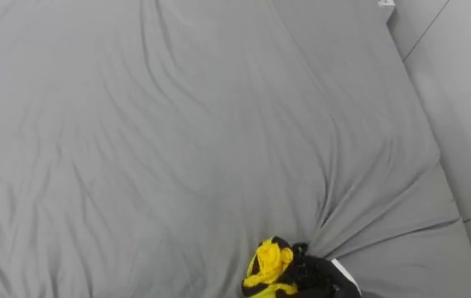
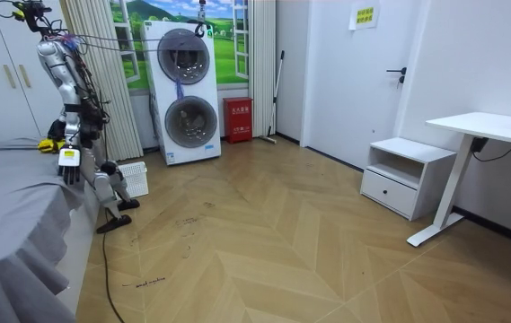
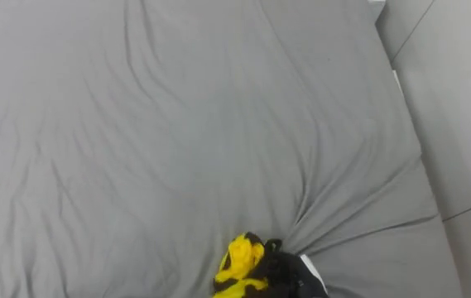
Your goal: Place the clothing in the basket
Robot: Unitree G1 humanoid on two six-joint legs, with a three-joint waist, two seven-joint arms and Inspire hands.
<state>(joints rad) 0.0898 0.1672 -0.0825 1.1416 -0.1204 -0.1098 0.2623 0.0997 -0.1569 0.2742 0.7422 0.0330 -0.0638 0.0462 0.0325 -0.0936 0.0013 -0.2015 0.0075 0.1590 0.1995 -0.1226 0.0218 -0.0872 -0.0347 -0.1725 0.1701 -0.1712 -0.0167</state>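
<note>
Grey bed sheet (image 1: 177, 124) covers the work surface in the left eye view. Its creases run together at one spot near the lower edge. The yellow garment (image 1: 268, 263) lies bunched there, with no clear long axis. Your right hand (image 1: 314, 277) sits touching it on its right side, and its dark fingers appear curled into the cloth. I judge that as a hand still closing on the garment, possibly with some sheet between its fingers. The lower edge cuts off both the hand and the garment, so you cannot confirm how much cloth is between the fingers.

In the room view the robot stands at the side of the bed (image 2: 4, 206), facing it. The yellow bundle rests on the bed edge before it. Your left hand (image 2: 68, 170) hangs by the robot's side, open. The white basket (image 2: 135, 179) stands on the floor behind the robot, toward the room view's right. The carry therefore calls for a turn away from the bed.

The right eye view shows the same layout, again cropped at the bottom.
</note>
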